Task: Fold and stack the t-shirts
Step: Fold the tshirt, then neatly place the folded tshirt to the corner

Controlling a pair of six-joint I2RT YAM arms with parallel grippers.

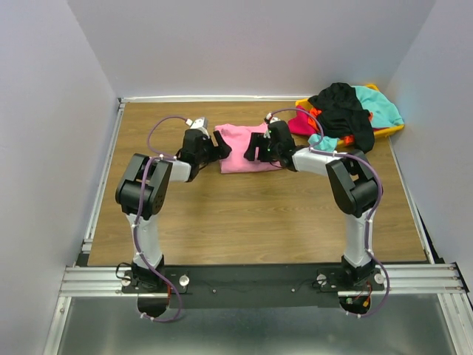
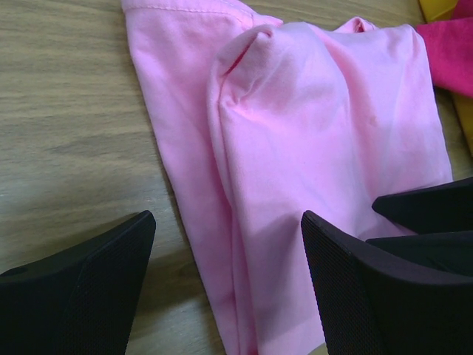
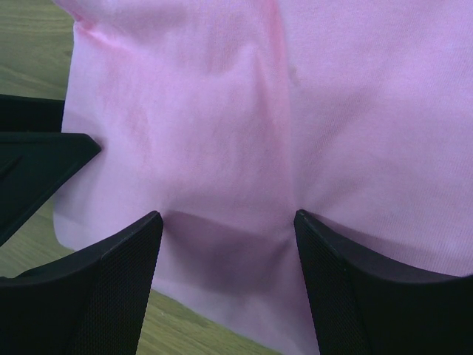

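Left gripper [image 2: 228, 222] and right gripper [image 3: 228, 218] spread wide over pink t-shirt [image 1: 240, 151]; I should pinch its apparently doubled edges evenly.

Matt pink cloth t-shirt [image 1: 240, 151] lies on smooth wood-grain table [image 1: 259, 222].

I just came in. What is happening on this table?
Two robot arms are working on one pink shirt, which lies partly folded in the middle of the table. The left gripper is open over the shirt's left edge. The right gripper is open and down on the cloth from the other side. Other shirts are heaped in a yellow bin at the far right, not yet folded.
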